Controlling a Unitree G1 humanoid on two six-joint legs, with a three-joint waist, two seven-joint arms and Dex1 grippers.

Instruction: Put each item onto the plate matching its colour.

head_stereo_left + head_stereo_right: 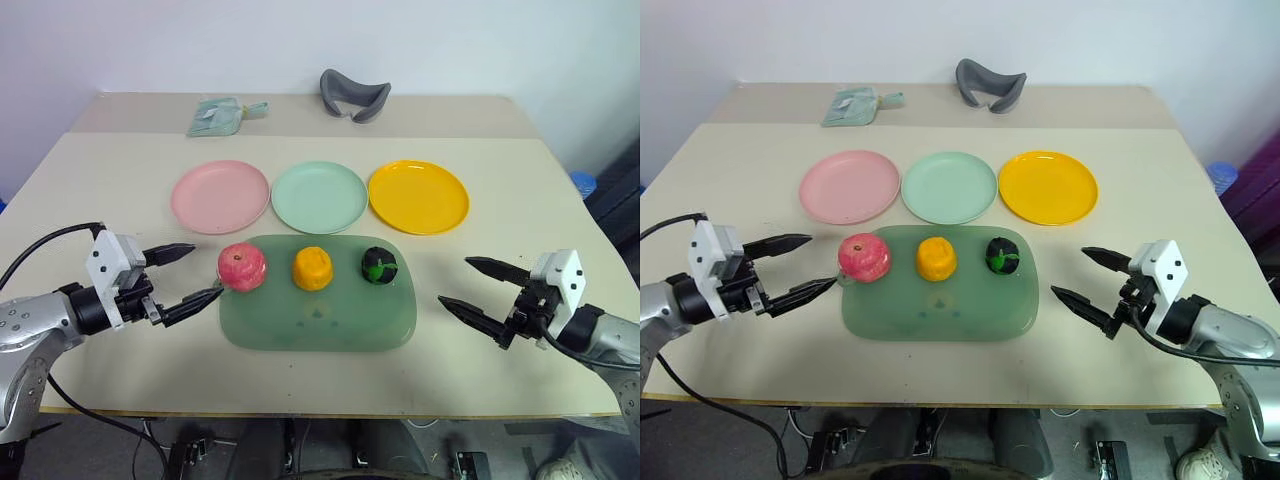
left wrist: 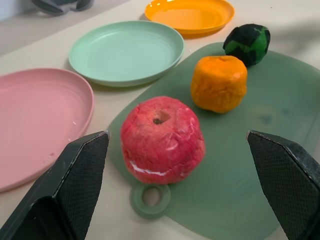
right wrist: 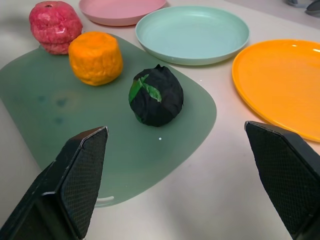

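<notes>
Three items sit in a row on a translucent green tray (image 1: 320, 325): a red-pink apple (image 1: 242, 266), an orange lump (image 1: 312, 268) and a dark green-and-black ball (image 1: 379, 265). Behind the tray lie three round plates: pale pink (image 1: 220, 196), mint green (image 1: 319, 197) and yellow-orange (image 1: 418, 196), all bare. My left gripper (image 1: 206, 270) is open just left of the apple (image 2: 162, 137), with nothing between its fingers. At the tray's right side my right gripper (image 1: 455, 281) hovers open and empty, facing the dark ball (image 3: 156, 95) from a short distance.
At the table's far edge rest a grey curved object (image 1: 353, 95) and a pale green packet (image 1: 222, 115). Bare tabletop lies on both sides of the tray and in front of it.
</notes>
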